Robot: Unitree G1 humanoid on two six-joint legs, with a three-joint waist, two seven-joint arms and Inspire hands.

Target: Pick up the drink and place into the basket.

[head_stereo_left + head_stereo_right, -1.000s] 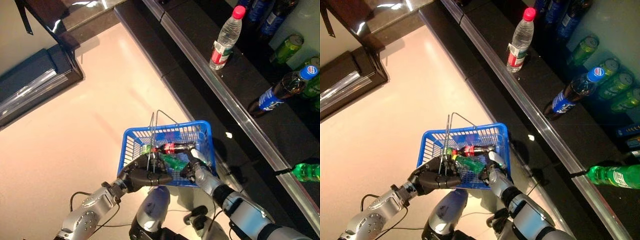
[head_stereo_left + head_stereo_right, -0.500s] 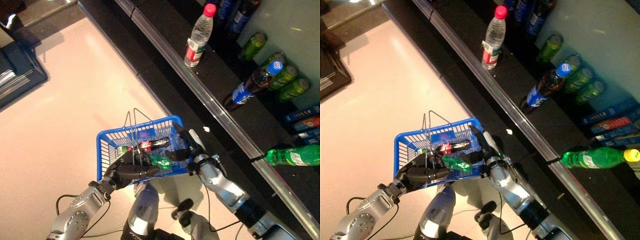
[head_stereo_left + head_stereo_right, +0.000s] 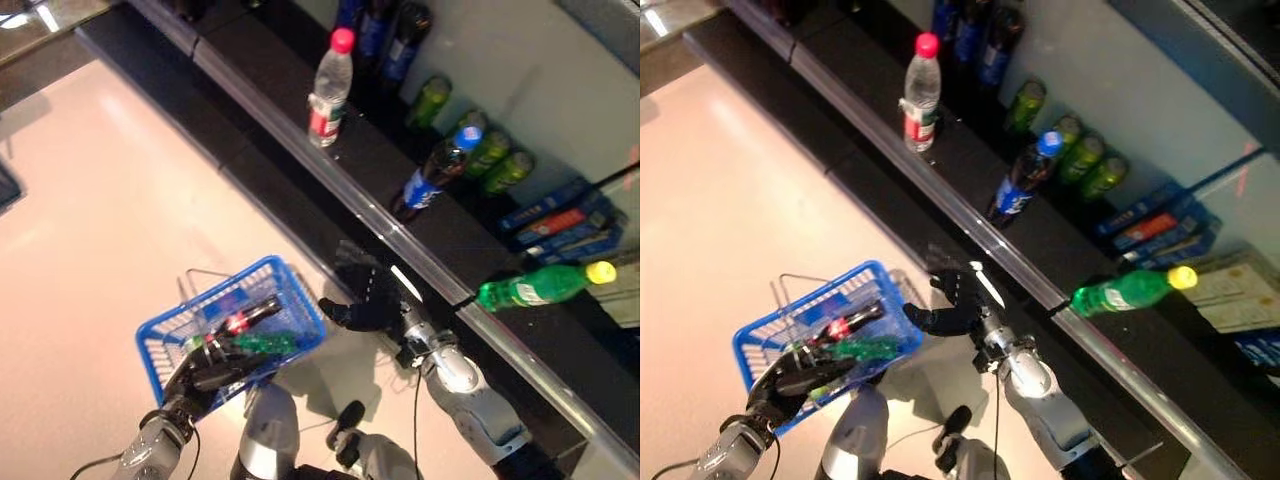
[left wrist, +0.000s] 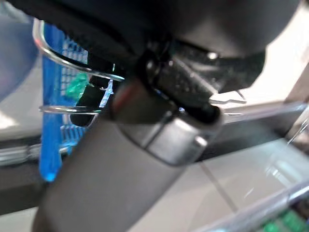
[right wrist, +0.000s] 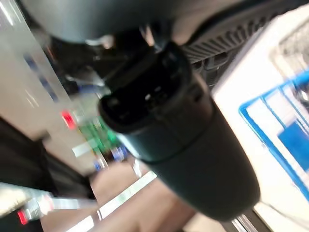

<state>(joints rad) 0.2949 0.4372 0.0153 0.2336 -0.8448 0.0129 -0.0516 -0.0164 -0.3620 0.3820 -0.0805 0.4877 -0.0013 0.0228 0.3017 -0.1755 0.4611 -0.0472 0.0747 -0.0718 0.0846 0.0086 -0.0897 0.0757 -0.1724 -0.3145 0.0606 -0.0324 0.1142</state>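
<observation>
The left hand point(image 3: 205, 372) is curled round the wire handles of the blue basket point(image 3: 290, 290), carrying it over bare pale floor point(image 3: 90, 210), and a dark drink bottle point(image 3: 250, 315) with a red label lies inside beside a green bottle point(image 3: 262, 343). The right hand point(image 3: 955, 300) hangs empty, fingers spread, between the basket's right rim and the shelf's metal front edge point(image 3: 300, 165). Along the shelf stand a clear water bottle point(image 3: 921, 92) and a blue-capped cola bottle point(image 3: 1022, 180), while a green bottle with a yellow cap point(image 3: 1128, 291) stands near the edge.
</observation>
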